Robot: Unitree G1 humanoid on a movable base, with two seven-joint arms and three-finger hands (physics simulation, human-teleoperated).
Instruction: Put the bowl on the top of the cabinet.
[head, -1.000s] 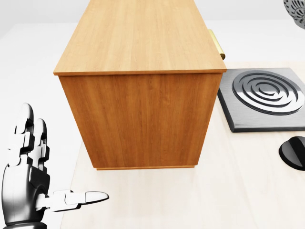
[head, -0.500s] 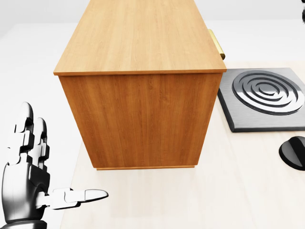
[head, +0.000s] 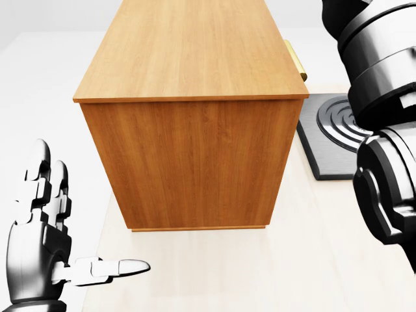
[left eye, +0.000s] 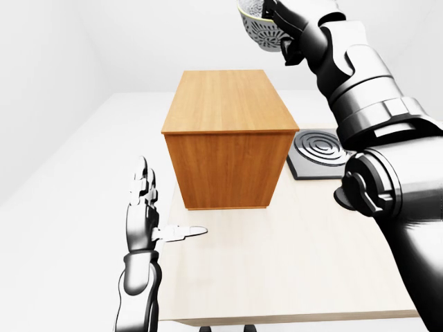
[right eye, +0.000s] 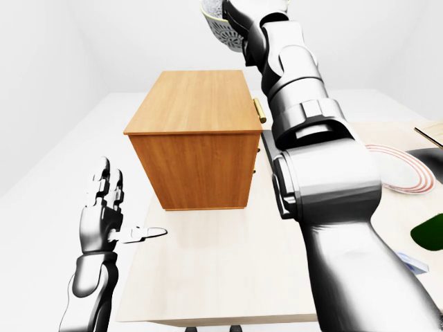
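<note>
The wooden cabinet [head: 188, 52] stands on the pale table, its flat top bare. A patterned grey-white bowl [left eye: 255, 28] with a yellowish rim hangs at the top of the left-eye view, well above the cabinet's far right part. My right hand [left eye: 278, 29] is shut on the bowl's side, and its arm [head: 383, 84] fills the right edge of the head view. The bowl does not show in the head view. Left of the cabinet, near the table's left edge, my left hand [head: 71, 227] is held open, palm flat, thumb pointing right.
A dark square burner plate with ringed coils [left eye: 317, 151] lies right of the cabinet, partly hidden by my right arm. A brass handle [right eye: 257, 109] sticks out on the cabinet's right face. A red-rimmed plate [right eye: 396, 169] and a dark green object [right eye: 429, 232] lie further right.
My right arm has swung into the head view from the right, hiding much of the burner plate and the black object. The bowl left the top right corner. The left hand barely moved.
</note>
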